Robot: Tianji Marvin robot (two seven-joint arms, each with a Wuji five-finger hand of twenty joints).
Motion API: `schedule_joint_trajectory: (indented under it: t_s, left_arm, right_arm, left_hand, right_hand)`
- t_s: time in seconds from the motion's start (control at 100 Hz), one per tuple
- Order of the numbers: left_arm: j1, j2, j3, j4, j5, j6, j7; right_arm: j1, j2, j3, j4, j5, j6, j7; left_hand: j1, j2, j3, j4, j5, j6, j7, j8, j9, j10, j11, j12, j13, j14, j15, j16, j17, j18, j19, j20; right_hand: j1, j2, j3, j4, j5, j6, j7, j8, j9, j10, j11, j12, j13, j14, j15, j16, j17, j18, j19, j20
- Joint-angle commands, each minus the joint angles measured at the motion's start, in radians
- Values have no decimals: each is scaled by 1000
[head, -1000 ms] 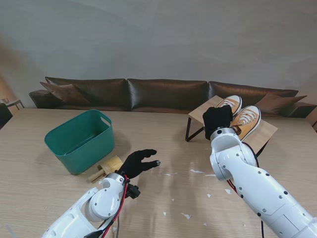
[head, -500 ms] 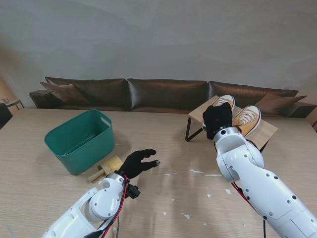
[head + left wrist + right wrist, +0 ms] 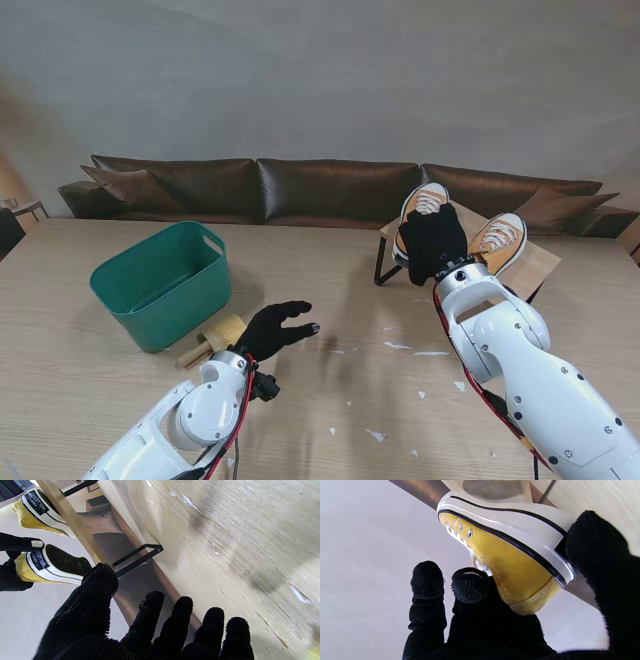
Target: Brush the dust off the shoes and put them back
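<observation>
The right hand [image 3: 495, 610], in a black knitted glove with a nubbly grip surface, has its fingers [image 3: 470, 585] curled into the laced side of a yellow canvas shoe [image 3: 517, 577] and its thumb [image 3: 597, 552] pressed on the white rubber sole at the heel, so the held shoe is clamped between them. The canvas is finely woven, with pale stitching, two metal eyelets and a black stripe along the white foxing. In the left wrist view its heel tab reads "COOL LEISURE" beside smaller letters that are too small to read reliably, and the sole is black. In the stand's view that shoe [image 3: 424, 205] is raised off the small wooden shoe rack [image 3: 535, 265], toe pointing away from me, while the second shoe [image 3: 500, 240] lies on the rack's top just to its right, laces up. The right arm reaches forward, wrist bent over the rack's black metal legs. The left hand [image 3: 278, 327], gloved the same, hovers low over the pale wood-grain table [image 3: 80, 380] with fingers [image 3: 182, 615] spread and holding nothing, forearm lying low. Just to its left lies a wooden-handled brush [image 3: 215, 337] beside a green plastic basket [image 3: 160, 280]. White scraps [image 3: 398, 346] dot the table.
</observation>
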Motion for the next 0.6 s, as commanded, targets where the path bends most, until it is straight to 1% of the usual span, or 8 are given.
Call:
schedule_joint_trajectory:
  t_s: [0.0, 0.23, 0.33, 0.46, 0.59]
  left_arm:
    - [13, 4, -8, -21, 12, -1, -14]
    - [44, 11, -31, -54, 48, 2, -5]
    - [55, 14, -39, -64, 59, 2, -3]
    - [65, 15, -46, -72, 67, 3, -1]
    - [71, 17, -50, -78, 73, 0, -2]
  right_arm:
    - [-25, 2, 7, -38, 3, -19, -13]
    - [-113, -1, 35, -95, 59, -83, -137]
    - [-146, -2, 37, -119, 67, -105, -183]
    - [-175, -4, 22, -138, 89, -119, -234]
    - [-189, -7, -11, -141, 105, -123, -277]
  left_hand:
    - [11, 33, -28, 27, 3, -2, 0, 3, 9, 0, 6, 8, 9, 13, 1, 1, -10, -9, -7, 12]
    - [12, 34, -30, 28, 4, 0, 0, 3, 10, 2, 6, 8, 10, 13, 1, 1, -9, -6, -8, 12]
    - [12, 35, -32, 28, 4, 0, 0, 3, 11, 1, 6, 8, 8, 13, 1, 0, -9, -7, -8, 12]
    - [12, 36, -33, 28, 4, 0, 0, 3, 12, 1, 6, 8, 9, 14, 1, 0, -10, -7, -8, 12]
    - [12, 38, -36, 28, 5, 0, 0, 3, 12, -1, 6, 8, 11, 12, 1, 0, -10, -7, -8, 12]
  right_hand:
    - [85, 143, 152, 80, 87, -41, 217, 96, 19, -48, 15, 18, 21, -17, 18, 10, -53, -11, 42, -19]
    - [83, 143, 152, 78, 85, -48, 217, 93, 18, -53, 16, 16, 27, -25, 16, 9, -42, -17, 41, -18]
    - [80, 146, 151, 77, 83, -52, 218, 92, 19, -58, 16, 13, 31, -31, 15, 9, -38, -20, 41, -17]
    - [78, 148, 150, 76, 82, -56, 219, 90, 17, -60, 16, 11, 32, -34, 14, 8, -38, -21, 41, -16]
    - [76, 152, 149, 75, 78, -61, 222, 89, 14, -64, 19, 7, 33, -39, 14, 7, -35, -25, 41, -16]
